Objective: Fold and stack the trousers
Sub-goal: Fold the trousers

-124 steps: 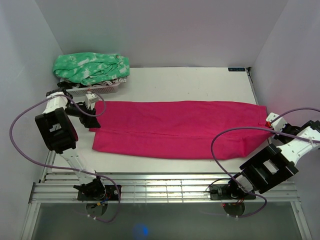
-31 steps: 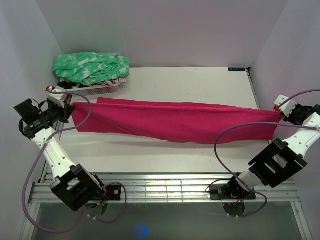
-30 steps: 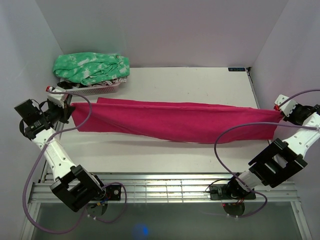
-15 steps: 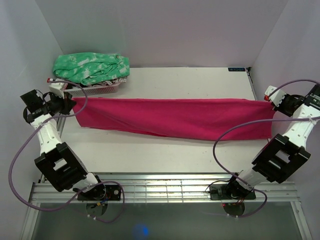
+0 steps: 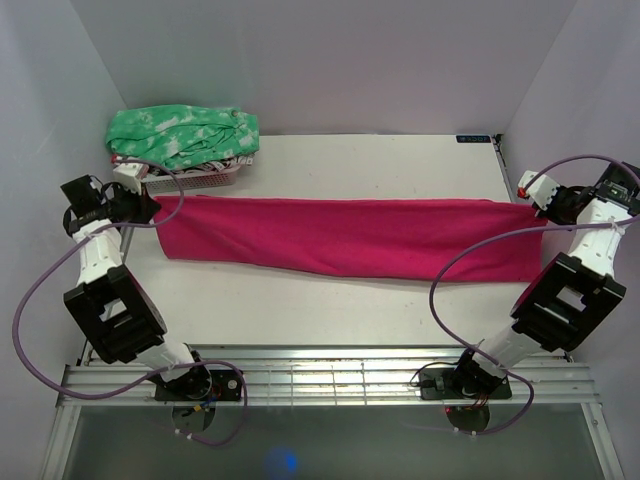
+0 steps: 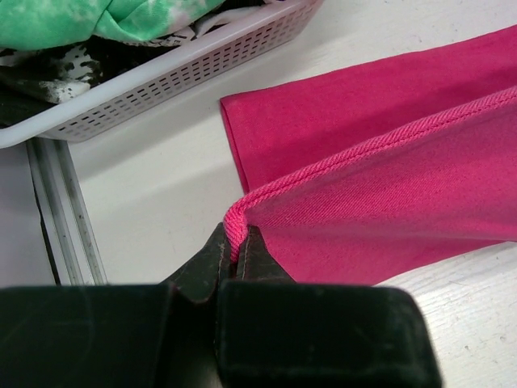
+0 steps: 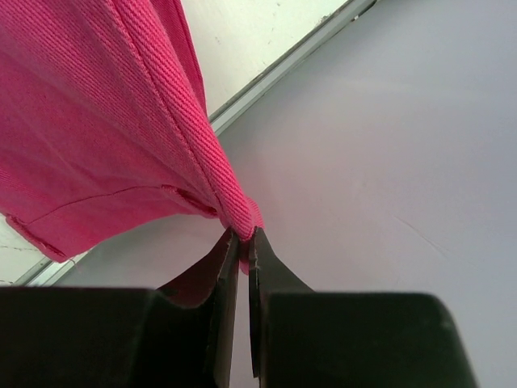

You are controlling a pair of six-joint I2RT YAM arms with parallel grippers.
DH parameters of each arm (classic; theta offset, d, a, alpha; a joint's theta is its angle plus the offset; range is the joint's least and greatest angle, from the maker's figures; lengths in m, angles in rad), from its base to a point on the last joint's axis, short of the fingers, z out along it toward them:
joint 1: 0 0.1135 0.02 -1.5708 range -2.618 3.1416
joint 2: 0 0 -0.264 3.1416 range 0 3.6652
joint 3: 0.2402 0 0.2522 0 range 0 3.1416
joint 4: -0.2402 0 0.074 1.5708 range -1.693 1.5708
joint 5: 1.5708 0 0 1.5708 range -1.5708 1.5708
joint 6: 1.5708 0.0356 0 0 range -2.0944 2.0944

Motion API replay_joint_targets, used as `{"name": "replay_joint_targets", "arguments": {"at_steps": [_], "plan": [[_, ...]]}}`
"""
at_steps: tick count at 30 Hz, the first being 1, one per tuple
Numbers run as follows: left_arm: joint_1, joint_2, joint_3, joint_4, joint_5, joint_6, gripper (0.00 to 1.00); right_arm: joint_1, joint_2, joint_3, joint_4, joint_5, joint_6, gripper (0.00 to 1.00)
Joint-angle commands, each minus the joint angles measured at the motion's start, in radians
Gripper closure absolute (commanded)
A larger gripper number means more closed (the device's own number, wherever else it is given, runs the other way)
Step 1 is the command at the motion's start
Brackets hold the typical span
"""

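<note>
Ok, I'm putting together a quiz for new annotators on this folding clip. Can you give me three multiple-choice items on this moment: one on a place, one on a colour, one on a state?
1. Where does the white basket sit?
A) at the far left corner of the table
B) at the far right corner
C) at the near edge, centre

2. What colour is the garment piled in the basket?
A) blue
B) yellow
C) green and white

3. The left gripper and right gripper are:
A) both open above the cloth
B) each shut on one end of the trousers
C) both well clear of the cloth

Answers:
1 A: the top view shows it far left.
2 C: mottled green and white cloth tops it.
3 B: each wrist view shows fingers pinching a pink edge.
</note>
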Motion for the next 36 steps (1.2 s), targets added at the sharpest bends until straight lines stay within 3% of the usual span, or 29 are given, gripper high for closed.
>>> {"name": "replay_joint_targets", "arguments": {"at_steps": [1,16,27,28,31,32,36], "plan": [[0.010,-0.059,-0.013,0.054,-0.030,0.011,1.00,-0.010,-0.011,0.022,0.081,0.049,0.004,0.92],[-0.141,0.218,0.162,0.104,-0.148,-0.047,1.00,0.071,0.114,0.045,0.147,0.178,0.057,0.92],[-0.160,0.418,0.226,0.173,-0.237,-0.125,1.00,0.171,0.230,0.021,0.248,0.295,0.143,0.92],[-0.161,0.424,0.230,0.175,-0.236,-0.127,0.98,0.177,0.235,0.006,0.255,0.309,0.143,0.92],[-0.163,0.449,0.254,0.172,-0.237,-0.154,0.70,0.205,0.253,-0.005,0.290,0.361,0.168,0.85],[-0.163,0.447,0.256,0.167,-0.234,-0.165,0.60,0.214,0.258,0.001,0.295,0.375,0.203,0.72],[-0.163,0.395,0.248,0.129,-0.240,-0.182,0.47,0.231,0.295,0.109,0.221,0.382,0.298,0.46]]}}
